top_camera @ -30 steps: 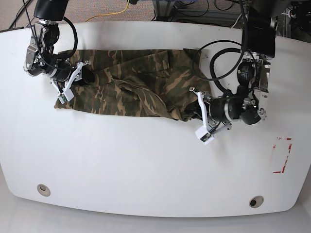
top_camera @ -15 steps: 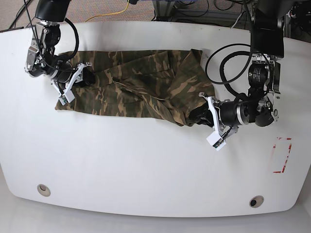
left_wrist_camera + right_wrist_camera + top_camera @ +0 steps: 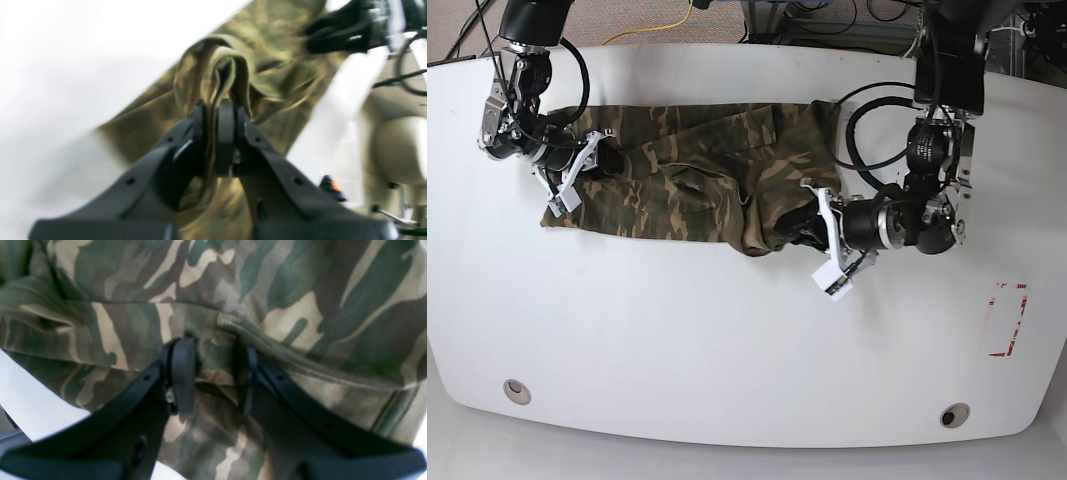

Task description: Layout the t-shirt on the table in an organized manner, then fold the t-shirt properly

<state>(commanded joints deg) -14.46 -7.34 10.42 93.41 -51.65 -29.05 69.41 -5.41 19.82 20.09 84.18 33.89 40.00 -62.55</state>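
Since half a second ago the left claw (image 3: pixel 805 222) has moved toward the left of the base frame, and the cloth it holds has come with it, so the right end of the t-shirt (image 3: pixel 697 185) now bunches up where it was more stretched before. In the left wrist view this claw (image 3: pixel 213 133) is pressed together on a folded ridge of the t-shirt (image 3: pixel 230 66); the picture there is blurred. The right claw (image 3: pixel 597 160), at the upper left of the base frame, has stayed at the left end of the shirt. In the right wrist view its fingers (image 3: pixel 181 373) pinch a fold of the camouflage cloth (image 3: pixel 233 290). The t-shirt lies crumpled on the upper half of the white bench (image 3: pixel 727 340).
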